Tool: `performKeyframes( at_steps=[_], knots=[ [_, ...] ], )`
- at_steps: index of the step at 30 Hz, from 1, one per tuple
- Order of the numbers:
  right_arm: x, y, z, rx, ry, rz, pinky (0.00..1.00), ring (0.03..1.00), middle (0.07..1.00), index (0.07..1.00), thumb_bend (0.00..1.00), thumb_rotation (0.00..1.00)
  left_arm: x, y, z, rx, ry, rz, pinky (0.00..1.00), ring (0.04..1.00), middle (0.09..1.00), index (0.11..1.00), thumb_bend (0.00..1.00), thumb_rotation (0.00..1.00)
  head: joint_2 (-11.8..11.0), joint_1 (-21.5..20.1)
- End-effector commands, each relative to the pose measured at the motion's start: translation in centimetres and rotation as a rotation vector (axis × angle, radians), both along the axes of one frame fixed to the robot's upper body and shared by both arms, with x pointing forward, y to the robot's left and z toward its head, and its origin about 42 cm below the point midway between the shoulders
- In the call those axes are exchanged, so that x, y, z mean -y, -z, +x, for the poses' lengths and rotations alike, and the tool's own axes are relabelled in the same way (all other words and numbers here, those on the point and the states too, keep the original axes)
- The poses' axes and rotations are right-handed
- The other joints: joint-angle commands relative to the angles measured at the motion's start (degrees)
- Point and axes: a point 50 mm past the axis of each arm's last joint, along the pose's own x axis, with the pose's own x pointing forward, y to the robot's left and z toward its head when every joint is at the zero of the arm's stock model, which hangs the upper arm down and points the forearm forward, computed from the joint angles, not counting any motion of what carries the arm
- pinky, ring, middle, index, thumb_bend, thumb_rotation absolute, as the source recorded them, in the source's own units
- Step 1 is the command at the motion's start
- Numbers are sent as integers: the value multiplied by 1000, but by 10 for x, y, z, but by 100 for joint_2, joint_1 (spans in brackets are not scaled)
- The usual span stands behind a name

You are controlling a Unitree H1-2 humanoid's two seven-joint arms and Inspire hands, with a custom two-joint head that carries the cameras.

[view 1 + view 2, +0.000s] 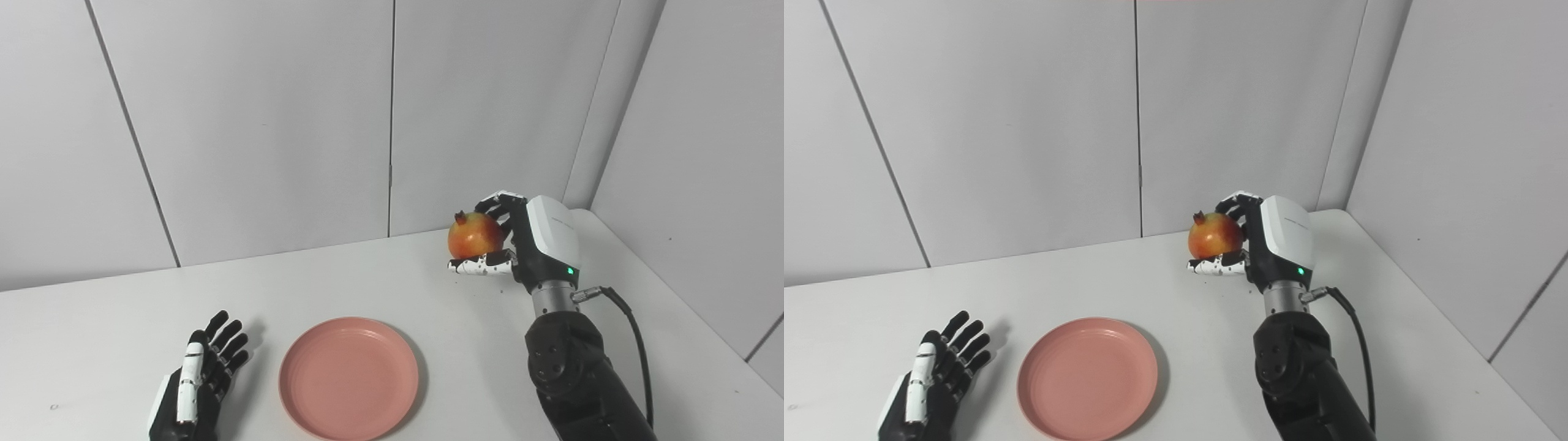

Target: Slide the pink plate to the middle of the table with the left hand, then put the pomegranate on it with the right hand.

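While the right hand (pixel 527 239) held the pomegranate (pixel 475 235) clear of the white table (pixel 92 318), its dark fingers (pixel 495 202) curled over the far side of the fruit and its white-capped thumb (pixel 481 266) lay underneath it. The pomegranate showed a red and yellow-orange skin, with its small dark crown pointing up and a little to the left. It hung toward the back of the table, near the pale panelled wall (pixel 257 122), and well apart from the pink plate (pixel 348 377). The right forearm rose from the bottom edge, dark at the lower part and metallic at the wrist, with a white cover on the back of the hand and a small green light lit near its base. A black cable (pixel 634 334) looped from the wrist down along the arm. The pink plate sat flat on the table near the front edge, roughly at the middle of the table's width, with nothing on it. Just to its left, but not touching it, the left hand (pixel 199 383) rested low over the tabletop with its fingers stretched out and slightly spread, grasping nothing. Its fingertips pointed away from the robot and a little to the right. A second wall (pixel 704 153) closed off the table's right side.
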Motion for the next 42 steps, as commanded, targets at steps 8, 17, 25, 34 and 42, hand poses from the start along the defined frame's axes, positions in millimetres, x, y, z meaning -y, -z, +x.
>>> performKeyframes(
  at_steps=[8, 17, 25, 34, 42],
  knots=[
    [-50, -13, -12, 63, -170, -25, 283, 384, 468, 486, 517, 137, 19, -5, -4, -17, -9, 12, 880, 881, 886, 864, 441, 1000, 108, 590],
    [-87, 0, -18, 39, -279, -38, 272, 371, 466, 487, 518, 139, 37, -6, -2, 4, -12, 24, 854, 870, 881, 856, 434, 1000, 251, 1194],
    [-108, 8, -28, 0, -368, -34, 270, 358, 452, 486, 517, 137, 45, -9, -2, 0, -13, 24, 859, 875, 887, 864, 446, 1000, 367, 1436],
    [-120, 25, -36, -46, -434, -44, 278, 372, 465, 486, 517, 137, 50, -11, -3, 5, -11, 35, 863, 878, 889, 867, 441, 1000, 468, 1551],
    [-132, 39, -38, -92, -479, -73, 279, 376, 472, 487, 517, 136, 53, -14, -4, 5, -5, 29, 862, 878, 888, 867, 443, 1000, 520, 1628]
  ],
)
